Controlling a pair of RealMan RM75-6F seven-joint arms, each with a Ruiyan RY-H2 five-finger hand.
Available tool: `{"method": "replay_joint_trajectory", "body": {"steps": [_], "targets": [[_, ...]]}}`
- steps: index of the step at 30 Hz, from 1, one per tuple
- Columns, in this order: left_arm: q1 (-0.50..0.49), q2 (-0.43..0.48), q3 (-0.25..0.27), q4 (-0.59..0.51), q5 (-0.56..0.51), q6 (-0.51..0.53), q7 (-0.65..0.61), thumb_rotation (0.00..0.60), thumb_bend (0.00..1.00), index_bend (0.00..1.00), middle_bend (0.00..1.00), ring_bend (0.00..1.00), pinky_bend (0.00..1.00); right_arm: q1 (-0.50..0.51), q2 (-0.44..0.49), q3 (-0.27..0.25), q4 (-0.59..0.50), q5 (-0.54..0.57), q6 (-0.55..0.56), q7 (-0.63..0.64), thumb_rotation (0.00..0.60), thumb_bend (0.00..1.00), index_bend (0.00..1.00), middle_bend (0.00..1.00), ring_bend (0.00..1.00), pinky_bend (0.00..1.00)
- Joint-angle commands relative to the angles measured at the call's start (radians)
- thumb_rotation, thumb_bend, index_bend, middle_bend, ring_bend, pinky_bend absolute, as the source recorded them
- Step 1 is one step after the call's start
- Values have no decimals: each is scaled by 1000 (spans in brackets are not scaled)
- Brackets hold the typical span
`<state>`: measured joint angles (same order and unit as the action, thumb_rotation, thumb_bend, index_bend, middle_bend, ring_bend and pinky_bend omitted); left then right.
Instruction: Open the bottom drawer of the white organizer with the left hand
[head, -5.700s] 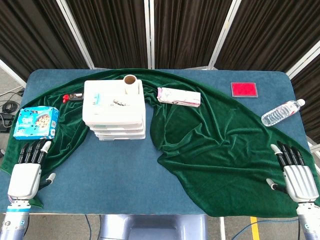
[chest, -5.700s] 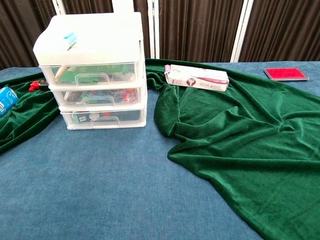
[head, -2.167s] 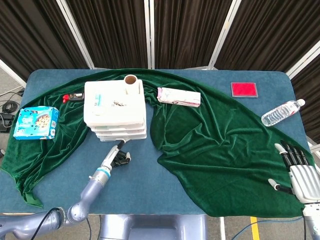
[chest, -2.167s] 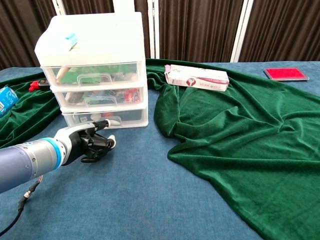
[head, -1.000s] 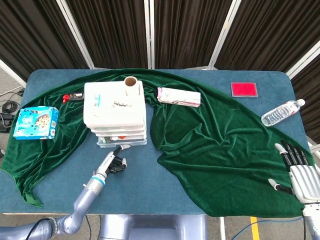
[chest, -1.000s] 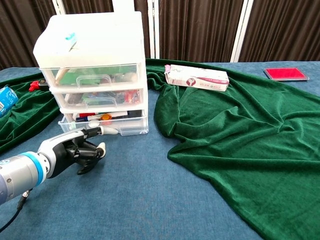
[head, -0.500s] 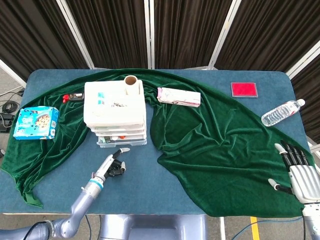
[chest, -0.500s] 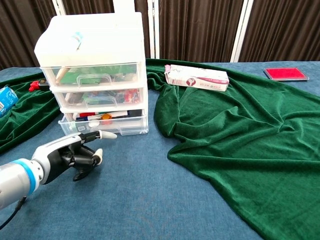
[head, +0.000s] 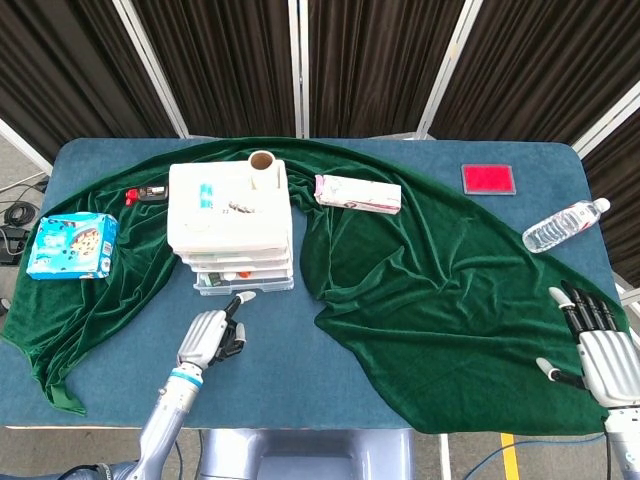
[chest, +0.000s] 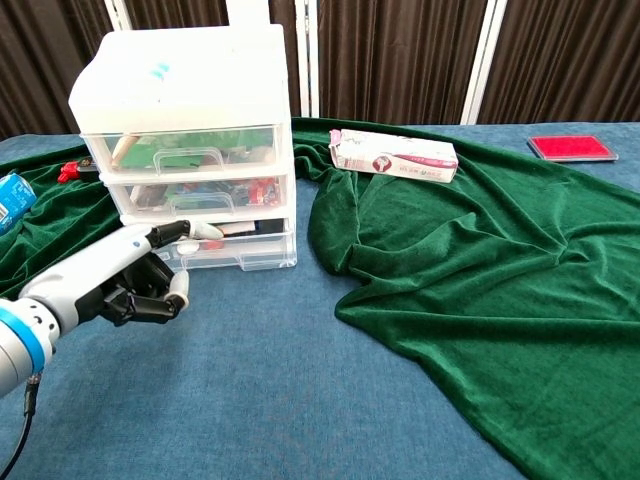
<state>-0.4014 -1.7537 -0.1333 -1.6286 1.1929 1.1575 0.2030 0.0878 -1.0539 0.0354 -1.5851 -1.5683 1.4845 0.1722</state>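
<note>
The white three-drawer organizer (head: 230, 215) (chest: 185, 100) stands at the table's back left. Its bottom drawer (head: 245, 283) (chest: 245, 252) sticks out a little past the two above, with small items showing inside. My left hand (head: 210, 337) (chest: 125, 275) hovers just in front of that drawer, back of the hand up, most fingers curled in, holding nothing. One finger stretches toward the drawer front; in the head view its tip ends just short of it. My right hand (head: 598, 355) lies open by the table's front right edge, seen only in the head view.
A green velvet cloth (head: 430, 270) (chest: 480, 260) covers much of the table. A blue cookie box (head: 72, 245) (chest: 10, 198) lies far left, a pink-and-white carton (head: 358, 193) (chest: 393, 155) behind the cloth folds, a red pad (head: 488, 179) and a water bottle (head: 563, 226) at right.
My left hand has moved from the table's front left to just in front of the bottom drawer and turned its back upward. The drawer stays pulled out a little. The right hand has not moved.
</note>
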Motion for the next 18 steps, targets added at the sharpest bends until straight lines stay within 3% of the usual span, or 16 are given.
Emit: {"method": "replay_joint_trajectory", "body": {"steps": [1, 18], "targets": [[-11, 1, -32, -52, -72, 30, 96, 600, 798, 141, 893, 832, 817, 0, 0, 0, 1, 1, -1, 1, 600, 64, 60, 0, 0, 0], [-71, 3, -110, -32, -270, 10, 222, 600, 800, 130, 893, 832, 817, 1, 2, 0, -1, 2, -5, 0, 600, 64, 59, 0, 0, 0]]}}
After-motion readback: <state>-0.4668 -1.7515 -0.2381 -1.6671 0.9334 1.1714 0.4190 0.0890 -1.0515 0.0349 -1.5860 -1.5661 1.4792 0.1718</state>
